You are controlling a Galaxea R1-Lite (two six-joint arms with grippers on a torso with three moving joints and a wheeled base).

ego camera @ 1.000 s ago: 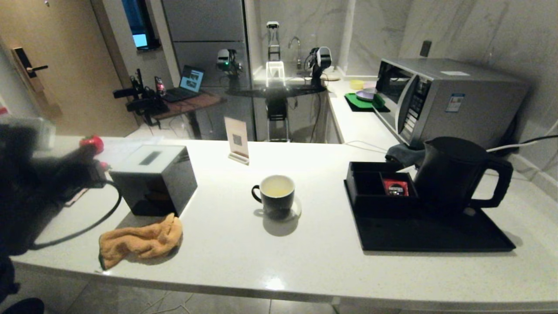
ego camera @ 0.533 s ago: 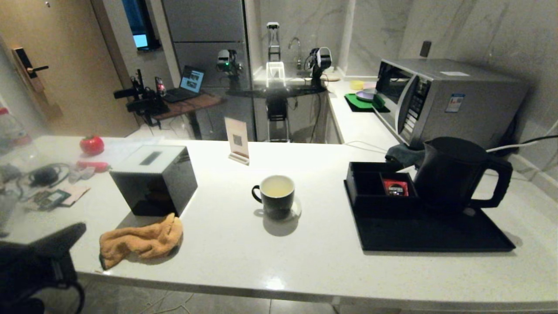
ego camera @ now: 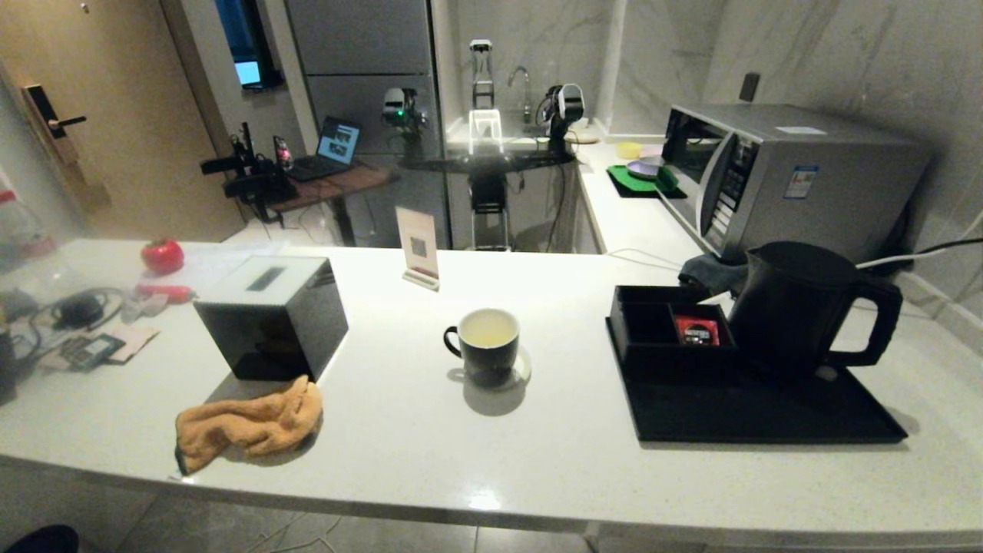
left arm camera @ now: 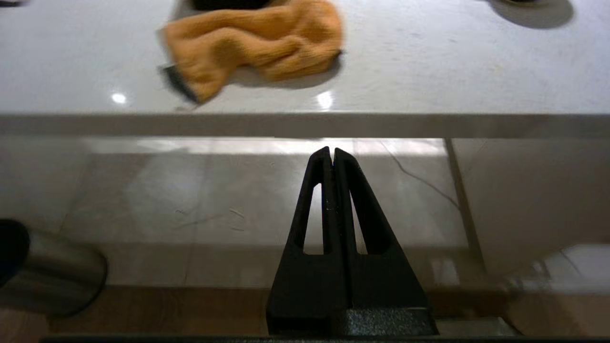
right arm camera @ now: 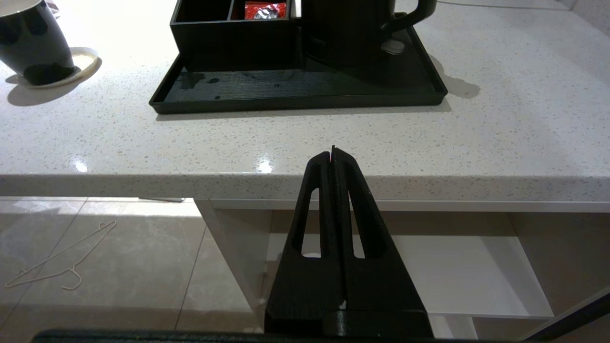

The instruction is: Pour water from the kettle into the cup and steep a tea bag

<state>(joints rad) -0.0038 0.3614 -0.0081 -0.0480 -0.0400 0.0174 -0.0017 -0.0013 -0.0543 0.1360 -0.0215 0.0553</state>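
Note:
The black kettle (ego camera: 799, 307) stands on the black tray (ego camera: 760, 415) at the right, handle pointing right; its lower body shows in the right wrist view (right arm camera: 350, 33). The black cup (ego camera: 484, 343) sits mid-counter on a small coaster, with pale yellowish water (ego camera: 488, 330) inside; it also shows at the corner of the right wrist view (right arm camera: 31, 45). No tea bag is visible. My left gripper (left arm camera: 332, 152) hangs shut in front of the counter's front edge, near the orange cloth. My right gripper (right arm camera: 332, 151) is shut and empty, in front of the counter edge before the tray.
A black compartment box (ego camera: 668, 326) on the tray holds a red packet (ego camera: 697, 330). An orange cloth (ego camera: 247, 424) lies near the front left, a black cube box (ego camera: 269, 315) behind it. A microwave (ego camera: 783, 177) stands at the back right, a card stand (ego camera: 418, 247) behind the cup.
The left arm, blurred over the counter's left side a second ago, has dropped down and left the head view. Cup, kettle and tray have not moved.

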